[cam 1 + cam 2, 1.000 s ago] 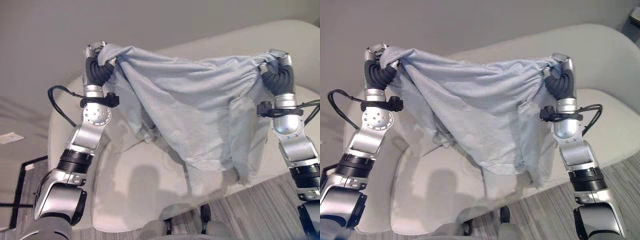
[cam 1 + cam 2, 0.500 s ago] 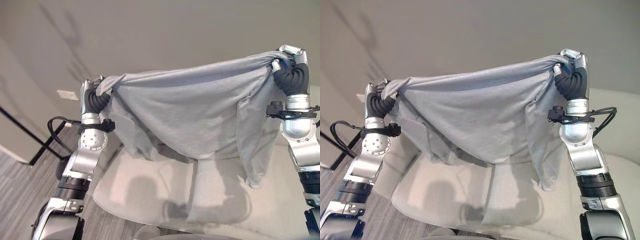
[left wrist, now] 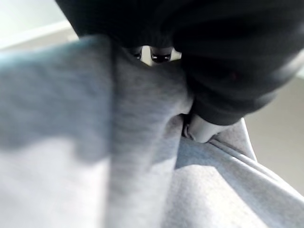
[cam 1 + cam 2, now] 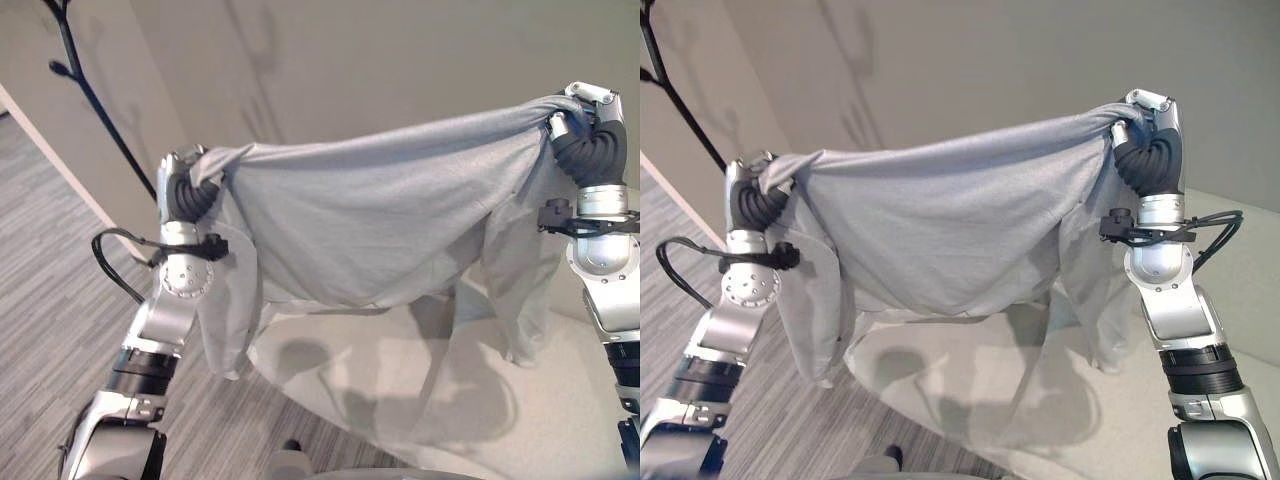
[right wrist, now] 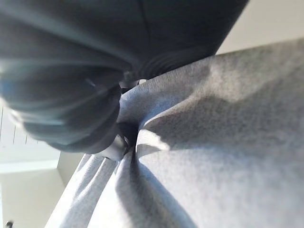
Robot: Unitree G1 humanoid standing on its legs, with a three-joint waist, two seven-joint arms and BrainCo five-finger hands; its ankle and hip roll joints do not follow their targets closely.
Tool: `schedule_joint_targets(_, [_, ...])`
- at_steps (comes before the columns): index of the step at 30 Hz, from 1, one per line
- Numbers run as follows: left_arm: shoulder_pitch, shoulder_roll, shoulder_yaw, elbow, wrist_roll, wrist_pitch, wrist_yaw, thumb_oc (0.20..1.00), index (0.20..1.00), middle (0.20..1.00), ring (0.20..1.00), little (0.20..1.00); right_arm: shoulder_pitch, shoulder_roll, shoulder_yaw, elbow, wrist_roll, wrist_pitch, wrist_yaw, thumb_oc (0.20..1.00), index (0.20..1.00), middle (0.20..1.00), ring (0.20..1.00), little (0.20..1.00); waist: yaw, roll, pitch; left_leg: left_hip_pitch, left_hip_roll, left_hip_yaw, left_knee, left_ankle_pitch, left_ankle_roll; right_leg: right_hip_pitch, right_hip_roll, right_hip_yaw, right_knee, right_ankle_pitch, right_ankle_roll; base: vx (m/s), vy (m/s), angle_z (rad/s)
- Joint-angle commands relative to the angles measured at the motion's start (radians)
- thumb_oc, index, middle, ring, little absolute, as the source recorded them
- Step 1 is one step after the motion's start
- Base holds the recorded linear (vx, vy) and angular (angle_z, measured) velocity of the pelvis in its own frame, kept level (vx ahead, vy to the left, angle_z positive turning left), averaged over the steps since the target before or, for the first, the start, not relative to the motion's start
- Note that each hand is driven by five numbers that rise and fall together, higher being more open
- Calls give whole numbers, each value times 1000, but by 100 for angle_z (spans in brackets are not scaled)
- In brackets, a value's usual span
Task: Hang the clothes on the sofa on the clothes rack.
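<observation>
We hold the grey shirt (image 4: 380, 220) stretched between clenched left hand (image 4: 190, 165) and right hand (image 4: 580, 105); the clothes rack (image 4: 85, 85) stands beyond the left hand.

Grey striped carpet (image 4: 50, 250) beneath a plain beige wall (image 4: 400, 60)

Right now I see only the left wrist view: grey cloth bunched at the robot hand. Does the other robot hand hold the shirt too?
Observer: Yes, the right robot hand grips the other end of the shirt, higher than the left robot hand.
Operator: Is the shirt off the sofa?
Observer: It hangs spread between both hands above the sofa; I cannot tell whether a sleeve touches it.
Operator: Where is the rack?
Observer: A black rack pole stands to the robot's left, beyond the left robot hand.
</observation>
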Motion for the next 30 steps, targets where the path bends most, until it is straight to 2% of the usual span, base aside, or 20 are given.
schedule_joint_targets(1, [-72, 46, 48, -3, -19, -27, 62, 200, 200, 200, 200, 200, -88, -39, -28, 32, 37, -34, -30, 200, 200, 200, 200, 200, 18, 40, -125, 97, 24, -33, -151, 29, -57, -87, 5, 78, -60, 36, 90, -36, 255, 40])
schedule_joint_targets(5, [-117, 50, 12, 11, -6, -25, 53, 200, 200, 200, 200, 200, -73, -25, -50, 38, 30, -33, -39, 200, 200, 200, 200, 200, 15, 39, -138, 115, -28, -29, -198, -7, -52, -100, -59, 69, -62, 79, 122, -39, 399, 50])
schedule_joint_targets(6, [-141, 55, -2, 19, 2, -23, 45, 200, 200, 200, 200, 200, -58, -12, -65, 40, 15, -23, -45, 200, 200, 200, 200, 200, 11, 31, -143, 128, -71, -22, -231, -30, -40, -116, -106, 70, -61, 110, 142, -53, 409, 59])
schedule_joint_targets(8, [-161, 66, -19, 32, 12, -22, 45, 200, 200, 200, 200, 200, -51, 6, -74, 43, -7, -13, -58, 200, 200, 200, 200, 200, 14, 11, -140, 131, -124, -6, -243, -50, -13, -145, -161, 76, -53, 166, 157, -79, 403, 50])
schedule_joint_targets(9, [-163, 67, -20, 33, 12, -22, 45, 200, 200, 200, 200, 200, -53, 8, -74, 44, -9, -12, -60, 200, 200, 200, 200, 200, 16, 7, -140, 130, -130, -3, -242, -49, -9, -149, -166, 80, -54, 170, 157, -160, 460, 18])
schedule_joint_targets(10, [-166, 76, -14, 23, 19, -19, 47, 200, 200, 200, 200, 200, -61, 31, -69, 46, -32, -4, -73, 200, 200, 200, 200, 200, 20, -3, -116, 131, -171, 27, -243, -67, 23, -197, -185, 113, 21, 169, 154, -139, 334, 3])
schedule_joint_targets(11, [-168, 76, -14, 23, 19, -19, 47, 200, 200, 200, 200, 200, -62, 31, -70, 46, -32, -4, -74, 200, 200, 200, 200, 200, 21, -6, -115, 128, -175, 28, -243, -61, 25, -204, -189, 117, 26, 171, 154, -147, 455, -11])
schedule_joint_targets(14, [-157, 61, -30, 16, 13, -26, 33, 200, 200, 200, 200, 200, -64, 21, -65, 50, -27, -9, -59, 200, 200, 200, 200, 200, 11, -5, -98, 117, -218, 4, -243, -36, 64, -224, -60, 249, 116, 71, 105, -54, 254, 9])
schedule_joint_targets(15, [-154, 56, -32, 16, 4, -26, 21, 200, 200, 200, 200, 200, -69, 12, -63, 53, -18, -11, -53, 200, 200, 200, 200, 200, 14, -3, -104, 112, -230, -6, -243, -34, 74, -219, 1, 267, 130, 20, 86, -19, 157, 22])
schedule_joint_targets(16, [-154, 56, -32, 16, 4, -26, 21, 200, 200, 200, 200, 200, -69, 11, -63, 53, -18, -11, -53, 200, 200, 200, 200, 200, 14, -3, -105, 112, -230, -6, -243, -35, 74, -219, 1, 267, 131, 19, 86, 33, 186, 26])
schedule_joint_targets(17, [-153, 40, -33, 18, -12, -23, 15, 200, 200, 200, 200, 200, -71, -3, -57, 50, -16, -16, -43, 200, 200, 200, 200, 200, 17, -5, -107, 103, -255, -21, -243, -21, 88, -212, 102, 266, 148, -32, 53, 13, 157, 11])
schedule_joint_targets(18, [-145, 29, -28, 18, -16, -21, 14, 200, 200, 200, 200, 200, -68, -7, -56, 48, -16, -17, -37, 200, 200, 200, 200, 200, 17, -13, -107, 102, -271, -24, -243, -18, 94, -203, 147, 267, 131, -44, 34, 35, 178, 3])
schedule_joint_targets(19, [-137, 27, -19, 17, -9, -15, 10, 200, 200, 200, 200, 200, -65, -12, -61, 46, -17, -19, -31, 200, 200, 200, 200, 200, 25, -26, -111, 106, -288, -29, -243, -18, 97, -181, 166, 263, 98, -48, 13, 69, 62, 41])
schedule_joint_targets(21, [-130, 17, -8, 21, -6, -20, 12, 200, 200, 200, 200, 200, -75, -9, -60, 47, -9, -27, -32, 200, 200, 200, 200, 200, 26, -39, -118, 103, -302, -42, -242, -18, 94, -148, 190, 291, 21, -28, 14, 88, 18, 52])
schedule_joint_targets(22, [-100, 7, 17, 5, -16, -25, 11, 200, 200, 200, 200, 200, -87, -12, -50, 48, 3, -25, -24, 200, 200, 200, 200, 200, 39, -48, -118, 96, -310, -46, -202, -21, 92, -129, 188, 300, -33, 8, 12, 63, 20, 14])
schedule_joint_targets(24, [-88, -2, 25, -9, -21, -26, 9, 200, 200, 200, 200, 200, -99, -20, -42, 49, 16, -31, -20, 200, 200, 200, 200, 200, 44, -55, -101, 61, -324, -54, -91, -76, 92, -110, 180, 297, -47, 6, 9, 71, 33, 2])
schedule_joint_targets(26, [-72, -23, 30, -23, -27, -27, 9, 200, 200, 200, 200, 200, -96, -27, -41, 49, 21, -33, -17, 200, 200, 200, 200, 200, 44, -57, -81, 11, -328, -54, -1, -96, 77, -87, 166, 287, -60, 2, 13, 40, 121, 15])
schedule_joint_targets(27, [-68, -37, 23, -27, -29, -31, 6, 200, 200, 200, 200, 200, -91, -33, -39, 47, 21, -30, -12, 200, 200, 200, 200, 200, 42, -58, -72, -21, -289, -44, 16, -91, 66, -77, 146, 279, -62, -2, 21, 29, 154, 25])
schedule_joint_targets(29, [-69, -38, 22, -27, -29, -31, 6, 200, 200, 200, 200, 200, -90, -34, -40, 47, 21, -30, -12, 200, 200, 200, 200, 200, 43, -57, -74, -23, -288, -44, 17, -92, 65, -80, 146, 279, -61, -3, 21, 53, 138, 17])
schedule_joint_targets(30, [-76, -35, 12, -23, -36, -36, 12, 200, 200, 200, 200, 200, -86, -37, -38, 43, 34, -31, -13, 200, 200, 200, 200, 200, 42, -63, -78, -35, -201, -51, -20, -54, 56, -87, 117, 277, -55, -12, 35, 102, 262, 15])
